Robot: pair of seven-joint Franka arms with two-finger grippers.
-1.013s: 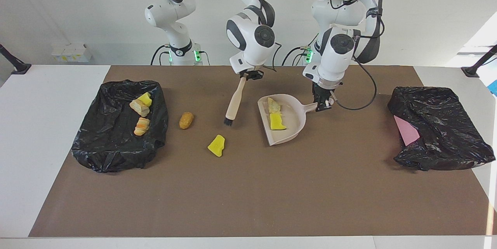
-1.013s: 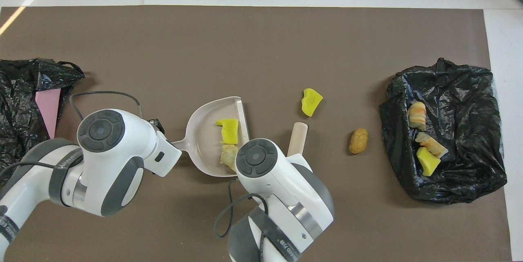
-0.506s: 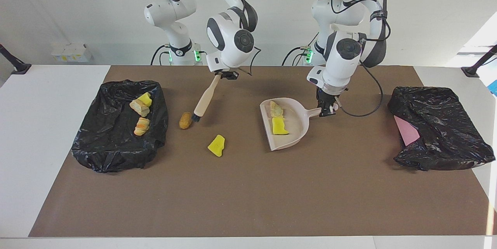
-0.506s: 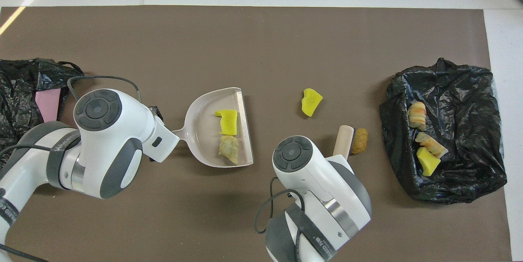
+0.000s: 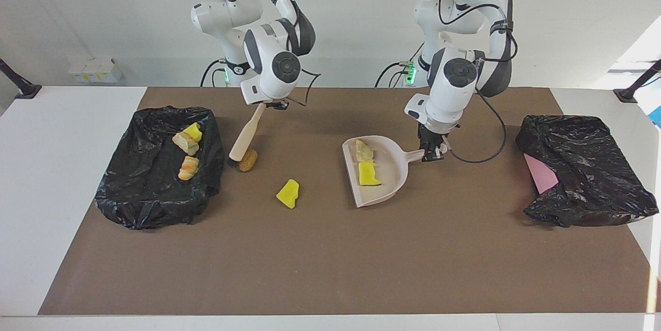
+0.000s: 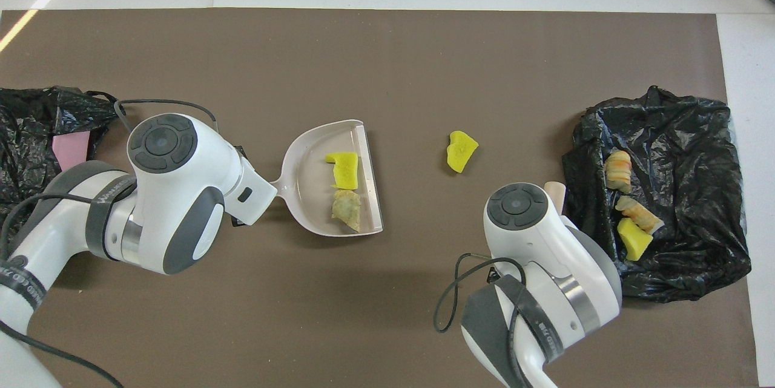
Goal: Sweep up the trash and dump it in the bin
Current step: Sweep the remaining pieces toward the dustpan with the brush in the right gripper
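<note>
A: Right gripper [image 5: 264,105]?
B: Closed tight on the top end of the brush [image 5: 244,137] handle. The brush slants down from the jaws toward the right arm's end of the table; its dark bristles sit low at the mat, touching the brown lump [image 5: 248,160], between that lump and the trash bag [image 5: 155,202]. In the overhead view the arm's own body hides this gripper and the lump; only the handle tip [image 6: 554,189] shows.

A: Left gripper [image 5: 433,149]?
B: Nearly closed, clamped on the end of the dustpan's [image 5: 395,158] handle. The pan spreads out from the jaws toward the middle of the table, its open lip pointing at the right arm's end. Whether it rests on the mat or hangs just above it, cannot tell.

A: Trash, placed from the jaws?
B: In the pan, ahead of the left jaws: one pale tan lump [image 5: 363,150] and one yellow chunk [image 5: 368,173], touching each other. On the mat between the two grippers: one yellow scrap [image 5: 288,193], loose, well apart from brush and pan. In the bag beside the brush: a yellow chunk [image 5: 193,131], a tan piece [image 5: 184,142] touching it, and an orange-striped piece [image 5: 188,167].

A: Anything else?
B: A second black bag [image 5: 583,176] with a pink sheet [image 5: 539,173] showing lies at the left arm's end, apart from the left jaws.
</note>
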